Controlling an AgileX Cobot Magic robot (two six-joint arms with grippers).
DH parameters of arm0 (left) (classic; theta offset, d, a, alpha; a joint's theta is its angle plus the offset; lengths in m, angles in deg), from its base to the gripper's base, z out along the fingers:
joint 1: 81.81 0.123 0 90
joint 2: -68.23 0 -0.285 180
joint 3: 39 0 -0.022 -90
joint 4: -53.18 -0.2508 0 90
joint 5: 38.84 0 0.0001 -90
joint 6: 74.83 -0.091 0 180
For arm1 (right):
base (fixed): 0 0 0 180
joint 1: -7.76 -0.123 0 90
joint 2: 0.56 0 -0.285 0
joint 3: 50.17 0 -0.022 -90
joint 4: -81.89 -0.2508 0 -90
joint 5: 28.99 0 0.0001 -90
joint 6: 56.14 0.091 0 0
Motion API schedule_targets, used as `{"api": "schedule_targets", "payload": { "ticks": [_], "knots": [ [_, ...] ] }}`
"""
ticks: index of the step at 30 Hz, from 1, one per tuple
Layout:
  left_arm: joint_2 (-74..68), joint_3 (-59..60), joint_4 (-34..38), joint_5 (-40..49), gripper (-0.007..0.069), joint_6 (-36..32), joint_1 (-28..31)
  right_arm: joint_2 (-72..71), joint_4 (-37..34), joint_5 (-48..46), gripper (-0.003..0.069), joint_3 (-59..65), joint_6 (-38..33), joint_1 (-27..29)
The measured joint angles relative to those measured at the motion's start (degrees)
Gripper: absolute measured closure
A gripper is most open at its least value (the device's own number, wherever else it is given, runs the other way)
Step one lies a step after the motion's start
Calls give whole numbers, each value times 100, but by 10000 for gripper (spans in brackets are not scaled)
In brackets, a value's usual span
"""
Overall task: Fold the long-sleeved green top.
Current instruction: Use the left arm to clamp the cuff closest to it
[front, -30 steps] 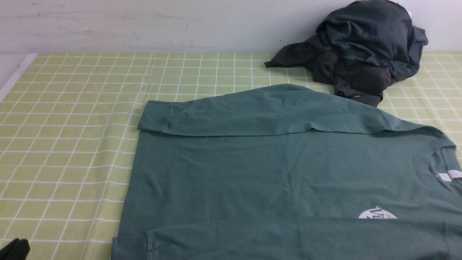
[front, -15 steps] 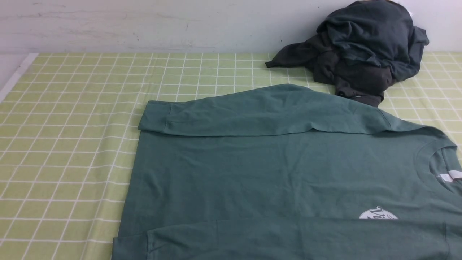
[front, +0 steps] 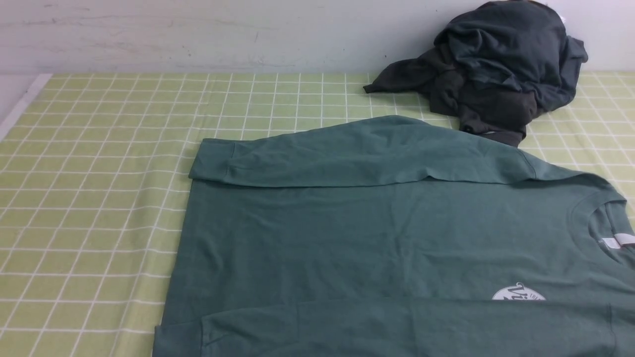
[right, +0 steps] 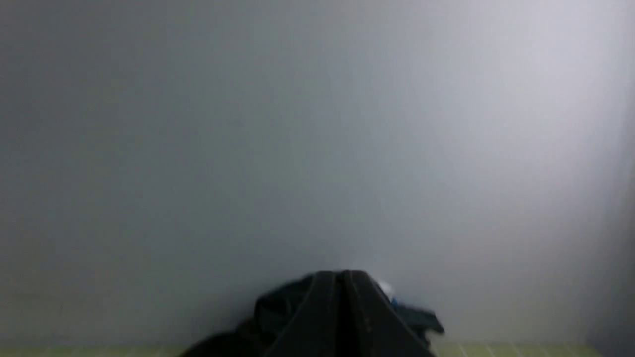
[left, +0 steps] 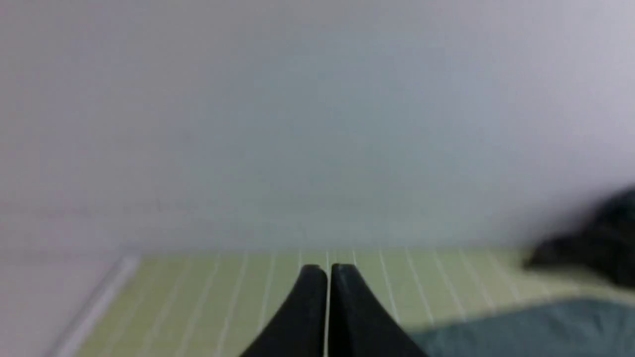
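Left claw (left: pixel 329 270) shut, nothing held; its dark tip has left the front view, beside the green top (front: pixel 307 238), since a second ago, suggesting withdrawal. The top lies on the desk (front: pixel 89 198), sleeves folded inward, body unhalved. Right claw (right: pixel 341 277) shut, empty; only wrist views show the claws.

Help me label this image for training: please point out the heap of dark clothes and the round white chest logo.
heap of dark clothes (front: pixel 511 54): front view, upper bulky part
round white chest logo (front: pixel 519 293): front view, visible lettered part
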Motion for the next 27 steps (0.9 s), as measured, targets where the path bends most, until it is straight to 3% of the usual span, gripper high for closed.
{"api": "schedule_targets", "payload": {
  "ticks": [1, 3, 5, 9, 13, 20, 24, 27],
  "knots": [
    [-110, -16, 83, 191, 625, -11, -6, 55, -27, -105, 672, 0, 0, 0],
    [-848, -40, 752, 1492, 625, -389, -156, 833, -694, -1535, 672, -66, -90, -287],
    [-1326, -40, 1129, 2100, 625, -704, -261, 1183, -1051, -2237, 672, -66, -357, -480],
    [-2228, -40, 1721, 2552, 617, -1406, -443, 2050, -1683, -3042, 672, -49, -1364, -856],
    [-3438, -71, 2043, 2360, 534, -1903, -485, 2801, -2173, -2883, 672, -49, -2363, -1235],
    [-4894, -81, 2100, 2059, 343, -1875, -485, 3487, -2702, -2051, 672, -49, -2808, -1475],
    [-5368, -81, 2115, 1887, 333, -1808, -485, 3537, -2831, -2047, 672, -49, -2814, -1475],
    [-5672, -98, 2135, 1721, 400, -1807, -485, 3537, -2894, -2020, 672, -49, -2828, -1475]
  ]
}}
